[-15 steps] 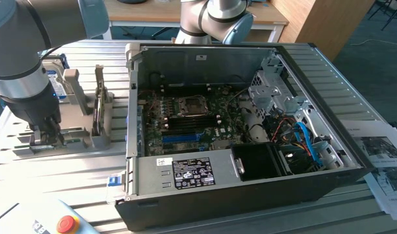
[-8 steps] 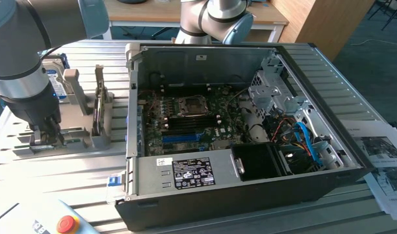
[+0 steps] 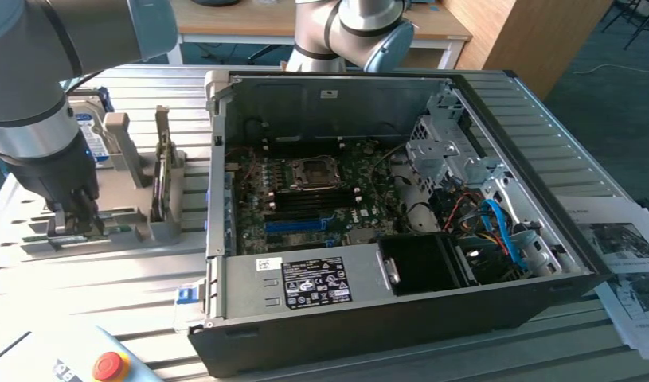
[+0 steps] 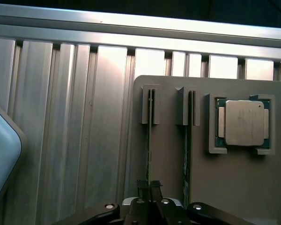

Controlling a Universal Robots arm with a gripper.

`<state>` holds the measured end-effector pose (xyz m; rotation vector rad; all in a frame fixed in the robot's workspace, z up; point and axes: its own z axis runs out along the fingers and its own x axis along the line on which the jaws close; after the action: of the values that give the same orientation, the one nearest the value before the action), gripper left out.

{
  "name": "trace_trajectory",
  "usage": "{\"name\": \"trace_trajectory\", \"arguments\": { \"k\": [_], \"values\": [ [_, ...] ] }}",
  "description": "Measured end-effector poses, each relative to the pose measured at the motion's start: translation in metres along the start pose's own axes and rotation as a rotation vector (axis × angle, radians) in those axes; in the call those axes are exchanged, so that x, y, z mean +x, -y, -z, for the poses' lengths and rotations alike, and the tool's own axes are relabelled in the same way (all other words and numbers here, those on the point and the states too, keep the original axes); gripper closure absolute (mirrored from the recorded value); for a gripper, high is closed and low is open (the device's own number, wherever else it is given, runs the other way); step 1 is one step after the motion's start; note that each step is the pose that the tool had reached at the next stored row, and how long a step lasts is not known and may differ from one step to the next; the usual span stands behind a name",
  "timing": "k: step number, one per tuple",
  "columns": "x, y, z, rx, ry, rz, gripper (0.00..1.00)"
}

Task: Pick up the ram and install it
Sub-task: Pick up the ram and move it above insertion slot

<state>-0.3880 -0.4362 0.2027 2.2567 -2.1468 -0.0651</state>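
My gripper [image 4: 149, 186] is pinched almost closed on the ram [image 4: 150, 136], which stands edge-up in the holder [image 4: 234, 187]. A second stick [image 4: 189, 140] sits just beside it. The case [image 3: 409, 334] is toward the exterior view's right.

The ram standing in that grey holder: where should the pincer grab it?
Probably at its top edge, from straight above: the ram stands on edge in a narrow slot of the holder, so only its flat faces near the top are free to pinch.
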Motion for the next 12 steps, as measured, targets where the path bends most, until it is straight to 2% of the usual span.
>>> {"name": "trace_trajectory", "arguments": {
  "k": [12],
  "values": [
    [0.0,-0.0006,0.0125,-0.0001,0.0,-0.002,0.88]
  ]
}}
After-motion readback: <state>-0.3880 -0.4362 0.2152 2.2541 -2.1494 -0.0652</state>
